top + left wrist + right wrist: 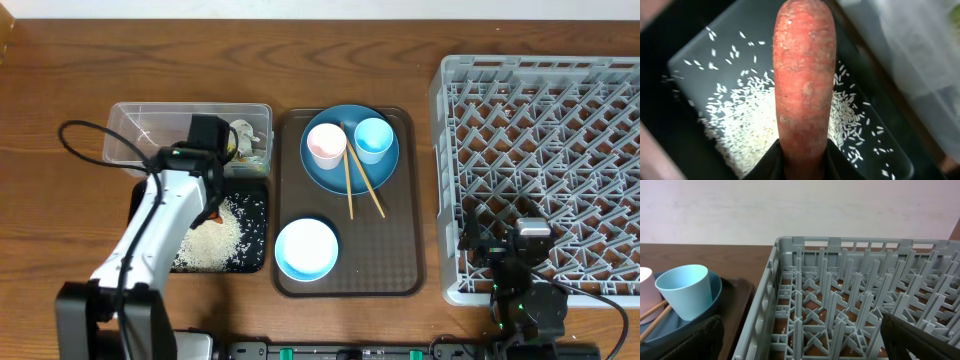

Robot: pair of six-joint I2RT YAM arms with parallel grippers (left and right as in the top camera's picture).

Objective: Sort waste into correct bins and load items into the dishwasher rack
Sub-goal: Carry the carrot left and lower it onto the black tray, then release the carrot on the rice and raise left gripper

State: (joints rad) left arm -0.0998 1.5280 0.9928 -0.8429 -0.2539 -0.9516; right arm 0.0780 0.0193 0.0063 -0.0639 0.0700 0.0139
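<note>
My left gripper (213,207) is shut on the orange carrot (804,80) and holds it over the black bin (255,225), where white rice grains (208,243) lie in a heap. The clear tub (135,135) behind it holds paper wads (243,140). On the brown tray, the blue plate (350,170) carries the pinkish-white cup (325,145), the light blue cup (373,139) and two chopsticks (350,185). The white bowl (306,249) sits in front. My right gripper (800,335) is open at the grey rack's (540,170) near left corner.
The brown serving tray (400,250) lies between the bins and the rack. The light blue cup (684,291) and the rack wall (765,310) show in the right wrist view. Bare wooden table lies at the far side.
</note>
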